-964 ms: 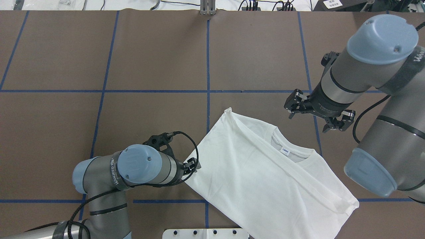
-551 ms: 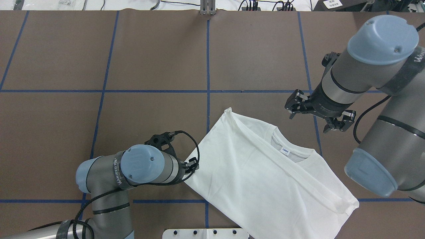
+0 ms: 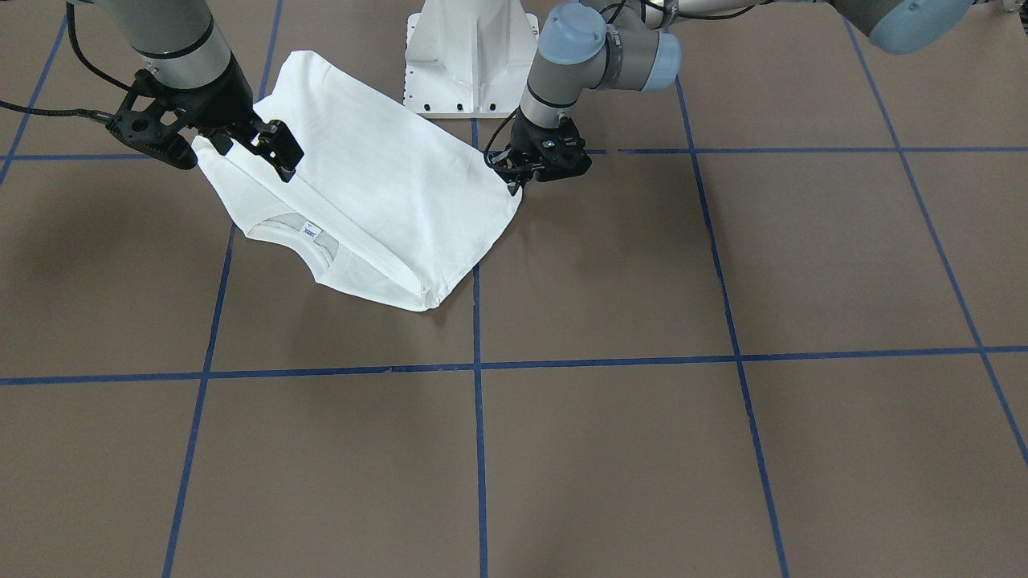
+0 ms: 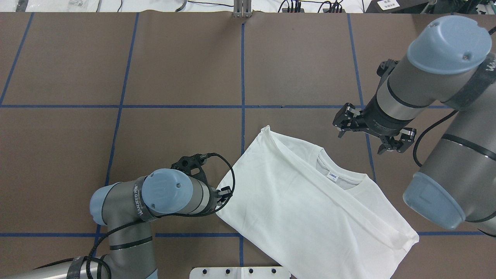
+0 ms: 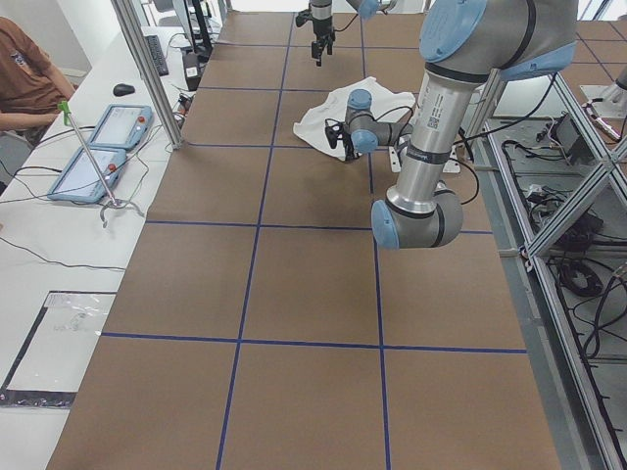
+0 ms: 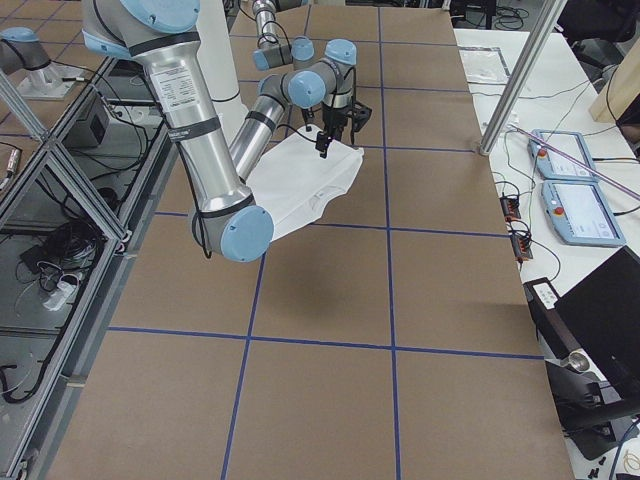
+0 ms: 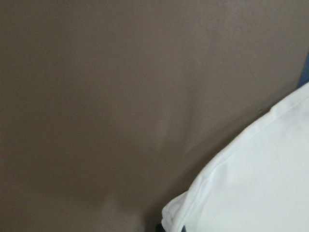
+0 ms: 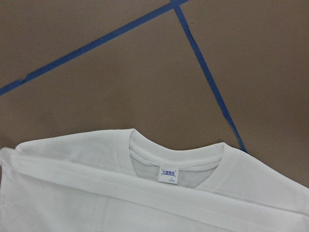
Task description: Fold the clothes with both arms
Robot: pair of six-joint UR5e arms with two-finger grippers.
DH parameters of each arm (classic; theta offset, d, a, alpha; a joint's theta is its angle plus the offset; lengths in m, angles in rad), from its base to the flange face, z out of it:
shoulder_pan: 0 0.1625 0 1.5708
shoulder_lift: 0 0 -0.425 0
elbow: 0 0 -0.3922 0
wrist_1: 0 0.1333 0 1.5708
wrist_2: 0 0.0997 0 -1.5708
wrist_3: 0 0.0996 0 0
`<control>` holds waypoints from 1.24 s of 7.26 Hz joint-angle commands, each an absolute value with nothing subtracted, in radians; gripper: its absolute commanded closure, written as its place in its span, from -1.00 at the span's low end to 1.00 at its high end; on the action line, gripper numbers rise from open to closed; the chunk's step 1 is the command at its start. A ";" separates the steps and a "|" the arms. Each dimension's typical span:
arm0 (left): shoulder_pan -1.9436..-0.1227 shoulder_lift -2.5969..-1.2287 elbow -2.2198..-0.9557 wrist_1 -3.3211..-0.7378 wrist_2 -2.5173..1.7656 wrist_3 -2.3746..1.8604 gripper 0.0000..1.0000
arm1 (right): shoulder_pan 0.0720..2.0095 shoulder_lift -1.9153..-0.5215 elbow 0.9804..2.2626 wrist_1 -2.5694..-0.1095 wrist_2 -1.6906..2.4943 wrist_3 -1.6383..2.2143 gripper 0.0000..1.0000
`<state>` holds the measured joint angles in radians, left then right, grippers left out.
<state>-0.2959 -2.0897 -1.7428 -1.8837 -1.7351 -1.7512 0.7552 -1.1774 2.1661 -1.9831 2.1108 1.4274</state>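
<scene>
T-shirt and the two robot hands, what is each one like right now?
T-shirt: lying partly folded on the table, collar and label showing.
Left gripper: low at the shirt's edge; it is shut on the fabric.
Right gripper: open, holding nothing, raised beyond the collar.

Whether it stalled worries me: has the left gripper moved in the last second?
Yes: the left gripper edged slightly toward the vertical blue tape line.

One shirt (image 4: 310, 201) and one pedestal (image 3: 470, 48) are counted; two arms (image 4: 128, 205) (image 4: 426, 89), two grippers (image 4: 224, 192) (image 4: 369, 135) and two tablets (image 5: 122, 122) (image 5: 83, 171) are counted as well.
</scene>
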 commanded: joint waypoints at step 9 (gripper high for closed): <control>-0.678 -2.218 -1.418 -2.048 -1.727 -1.553 1.00 | 0.871 -1.177 2.068 -1.686 2.100 1.437 -1.00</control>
